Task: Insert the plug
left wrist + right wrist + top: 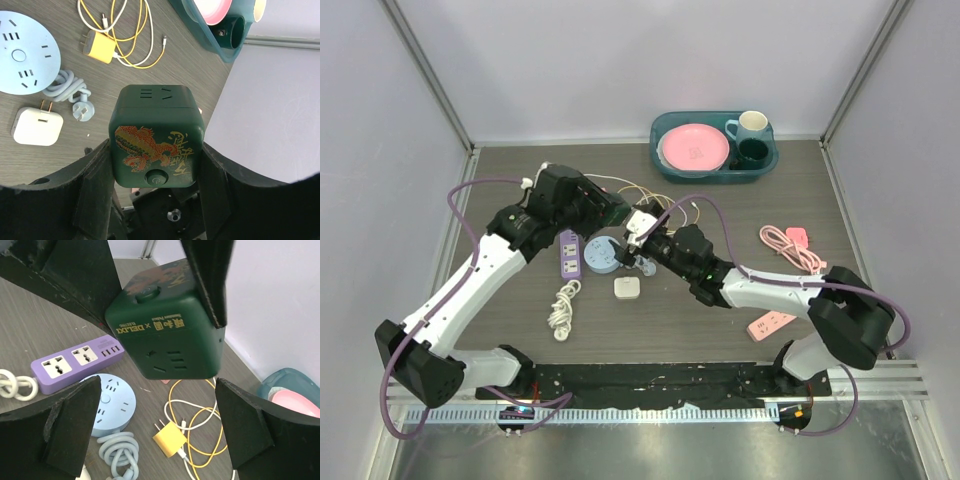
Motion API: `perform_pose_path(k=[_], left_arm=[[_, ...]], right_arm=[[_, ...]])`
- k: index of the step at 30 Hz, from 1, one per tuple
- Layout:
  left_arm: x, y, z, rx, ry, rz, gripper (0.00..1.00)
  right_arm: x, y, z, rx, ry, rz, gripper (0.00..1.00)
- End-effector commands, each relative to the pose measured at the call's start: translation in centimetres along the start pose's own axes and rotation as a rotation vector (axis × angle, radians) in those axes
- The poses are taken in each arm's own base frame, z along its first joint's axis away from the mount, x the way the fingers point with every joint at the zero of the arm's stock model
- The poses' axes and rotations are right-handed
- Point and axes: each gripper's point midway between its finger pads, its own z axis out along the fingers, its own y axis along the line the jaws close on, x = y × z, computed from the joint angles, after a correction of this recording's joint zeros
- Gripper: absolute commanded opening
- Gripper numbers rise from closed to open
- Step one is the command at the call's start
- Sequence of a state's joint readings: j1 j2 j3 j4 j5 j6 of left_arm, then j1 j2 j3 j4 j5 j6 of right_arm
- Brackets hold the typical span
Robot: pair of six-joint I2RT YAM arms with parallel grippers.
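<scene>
Hidden: from above, the left gripper (155, 150) covers most of the cube (156, 120), and we cannot pick out the yellow plug (98, 49) among its cables; both wrist views cut off the tray (200, 35)
Hard to make out: from above, the right gripper (157, 385) blurs into the dark clutter around it
Left gripper: closed on the cube, one finger on each side face
Right gripper: fingers spread wide with nothing between them, just below the cube and clear of it
Cube: held off the table (55, 165), mid-table, just far of the round strip (114, 401); the dragon and button face is turned to the left wrist, one slotted face points away from it, and another tilts down toward the right gripper
Yellow plug: flat on the table, far and right of the round strip; its long axis lies along the table, prongs toward the round strip, cables trailing the other way
White plug (37, 127): flat on the table, near the round strip, prongs toward it
Which plug is meant: we cannot tell
</scene>
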State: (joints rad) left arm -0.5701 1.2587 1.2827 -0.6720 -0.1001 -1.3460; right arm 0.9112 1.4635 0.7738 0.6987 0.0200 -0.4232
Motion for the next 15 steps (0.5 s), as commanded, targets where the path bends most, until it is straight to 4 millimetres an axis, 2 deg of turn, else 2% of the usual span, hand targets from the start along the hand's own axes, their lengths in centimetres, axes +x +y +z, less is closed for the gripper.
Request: perform_pose_path(k=[1,10,12,15], left_arm=[[-0.3,-2.8,-2.0,0.087,-0.007,-0.033,0.0],[0.4,-2.9,-1.8,0.076,0.013,-0.043,0.0],[0.5,-2.8,-1.8,0.074,0.016,-0.042,0.0],[0.7,-2.9,-1.6,0.07,0.026,-0.042,0.0]], right_arm=[[-3.7,-2.7,0.7,0.146,-0.134,-0.073,1.0],[-4.8,-3.0,1.3,0.204,-0.184,-0.146,0.99],[-4.8,-2.8,1.4,0.202,-0.185,-0.158,0.97],[-4.9,-2.4,1.5,0.188,-0.188,-0.18,0.89]])
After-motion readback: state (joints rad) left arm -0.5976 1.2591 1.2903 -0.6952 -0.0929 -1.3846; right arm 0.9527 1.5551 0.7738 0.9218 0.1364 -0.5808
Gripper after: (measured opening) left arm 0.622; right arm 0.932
